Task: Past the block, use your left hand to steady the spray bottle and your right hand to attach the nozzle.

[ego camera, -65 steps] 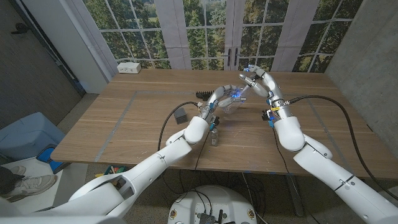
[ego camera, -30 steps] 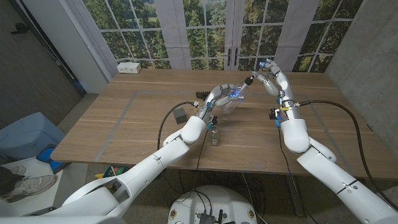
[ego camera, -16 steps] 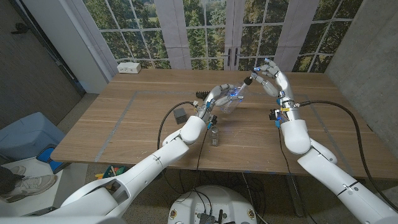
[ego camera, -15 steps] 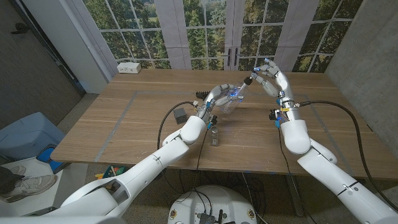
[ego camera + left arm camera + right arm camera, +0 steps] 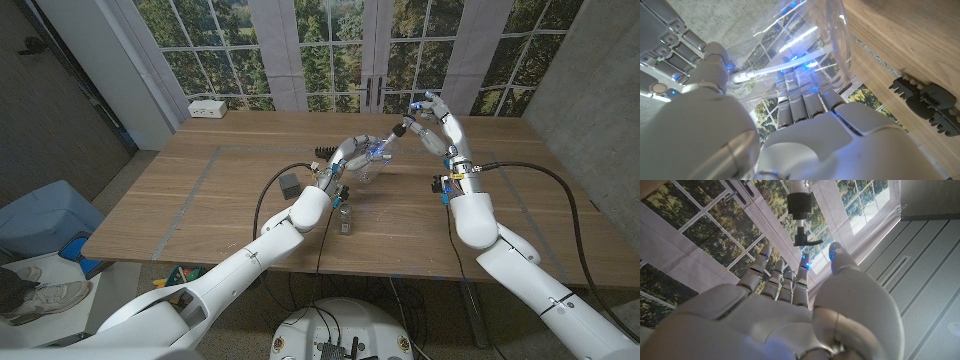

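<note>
The left hand [image 5: 349, 157] is gripping the clear spray bottle [image 5: 372, 160], tilting it above the table [image 5: 200, 190]; the nozzle [image 5: 399, 129] is sitting on its neck. The right hand [image 5: 432, 123] is hovering just beside the nozzle, fingers spread, holding nothing.

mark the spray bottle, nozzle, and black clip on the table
spray bottle [image 5: 371, 166], head view, clear body in the left hand.
nozzle [image 5: 800, 202], right wrist view, black collar.
black clip [image 5: 925, 98], left wrist view, middle of its toothed body.

At mid-table, the left hand [image 5: 345, 158] grips a tilted spray bottle [image 5: 372, 161] above the table [image 5: 200, 200], its nozzle [image 5: 398, 129] toward the right hand [image 5: 432, 125] just beside it. A block [image 5: 291, 184] lies left; a power strip [image 5: 208, 109] sits far left.
</note>
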Available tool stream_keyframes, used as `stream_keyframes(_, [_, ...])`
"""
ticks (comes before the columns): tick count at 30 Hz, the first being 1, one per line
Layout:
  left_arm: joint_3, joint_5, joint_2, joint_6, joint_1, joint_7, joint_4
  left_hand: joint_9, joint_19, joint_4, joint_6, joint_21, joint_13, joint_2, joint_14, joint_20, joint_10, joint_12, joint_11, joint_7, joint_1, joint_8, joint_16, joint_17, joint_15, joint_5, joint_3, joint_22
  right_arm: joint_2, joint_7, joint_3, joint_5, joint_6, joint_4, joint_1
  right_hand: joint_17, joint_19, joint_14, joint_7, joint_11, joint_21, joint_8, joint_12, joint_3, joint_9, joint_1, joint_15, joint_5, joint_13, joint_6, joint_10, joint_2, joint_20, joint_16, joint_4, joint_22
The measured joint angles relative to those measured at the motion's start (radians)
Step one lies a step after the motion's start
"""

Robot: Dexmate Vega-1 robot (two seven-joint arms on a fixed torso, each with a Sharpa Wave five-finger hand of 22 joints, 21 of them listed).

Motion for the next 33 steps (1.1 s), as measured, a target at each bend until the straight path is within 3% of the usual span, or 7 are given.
stream_keyframes(7, [0.003,0.002,-0.004,-0.003,-0.007,0.0,0.012,0.0,-0.005,0.0,0.0,0.004,0.0,0.0,0.0,0.005,0.0,0.0,0.0,0.0,0.0,0.0,0.0,0.0,0.0,0.004,0.0,0.0,0.018,-0.037,0.001,-0.032,0.043,0.019,-0.005,0.014,0.004,0.012,-0.016,0.011,0.007,0.094,0.012,-0.022,0.062,-0.012,0.004,0.0,0.014,0.085,0.037,-0.012,-0.003,0.022,0.005,0.0])
stream_keyframes(10, [0.004,0.003,-0.006,-0.004,-0.008,0.0,0.015,0.0,-0.005,0.0,0.0,0.004,0.001,0.0,0.0,0.005,0.0,0.004,0.0,0.0,0.0,0.0,0.0,0.0,0.0,0.004,0.0,0.0,0.024,-0.054,0.002,-0.046,0.064,0.026,-0.007,0.019,0.009,0.025,-0.028,0.006,0.011,0.165,0.024,-0.028,0.114,-0.012,0.004,0.0,0.023,0.142,0.067,-0.012,-0.002,0.033,0.003,0.004])
stream_keyframes(14, [0.005,0.004,-0.008,-0.008,-0.01,0.0,0.019,0.0,-0.005,0.0,0.0,0.007,0.001,0.0,0.0,0.005,0.0,0.004,0.0,0.0,0.0,0.0,0.0,0.0,0.0,0.004,0.0,0.0,0.034,-0.066,0.002,-0.066,0.079,0.034,-0.011,0.025,0.013,0.036,-0.035,-0.007,0.015,0.279,0.038,-0.035,0.195,-0.012,0.004,0.0,0.036,0.236,0.108,-0.012,-0.005,0.043,0.001,0.005])
stream_keyframes(16, [0.006,0.005,-0.009,-0.011,-0.012,0.0,0.022,0.0,-0.005,0.0,0.0,0.007,0.001,0.0,0.0,0.005,0.0,0.004,0.0,0.0,0.0,0.0,0.0,0.0,0.0,0.004,0.0,0.0,0.038,-0.069,0.003,-0.075,0.08,0.036,-0.015,0.025,0.013,0.04,-0.035,-0.014,0.015,0.322,0.043,-0.038,0.226,-0.012,0.0,0.0,0.041,0.27,0.13,-0.012,-0.005,0.043,0.004,0.005])
stream_keyframes(18, [0.006,0.005,-0.01,-0.013,-0.013,0.0,0.023,0.0,-0.005,0.0,0.0,0.007,0.001,0.0,0.0,0.005,0.0,0.004,0.0,0.0,0.0,0.0,0.0,0.0,0.0,0.004,0.0,0.0,0.039,-0.069,0.003,-0.081,0.08,0.037,-0.015,0.025,0.013,0.041,-0.035,-0.02,0.015,0.348,0.047,-0.039,0.246,-0.012,-0.002,0.0,0.041,0.285,0.138,-0.012,-0.005,0.047,0.005,0.005])
stream_keyframes(23, [0.007,0.006,-0.011,-0.015,-0.015,0.0,0.026,0.0,-0.005,0.0,0.0,0.011,0.001,0.0,0.002,0.005,0.0,0.004,0.0,0.0,0.0,0.0,0.0,0.0,0.002,0.004,0.0,0.0,0.039,-0.059,0.002,-0.087,0.065,0.034,-0.017,0.023,0.013,0.041,-0.035,-0.023,0.015,0.356,0.047,-0.039,0.248,-0.012,-0.002,0.0,0.046,0.287,0.142,-0.012,-0.005,0.047,0.005,0.005])
stream_keyframes(33, [0.01,0.008,-0.011,-0.012,-0.016,-0.002,0.024,0.0,-0.005,0.0,0.0,0.011,0.006,0.0,0.002,0.005,0.0,0.003,0.0,0.0,0.0,0.0,0.0,0.0,0.002,0.003,0.0,-0.005,0.026,-0.013,-0.005,-0.076,0.008,0.013,-0.011,0.017,0.013,0.037,-0.021,-0.012,0.015,0.281,0.023,-0.039,0.188,-0.012,0.002,0.015,0.046,0.165,0.108,-0.012,-0.005,0.039,0.005,0.003])
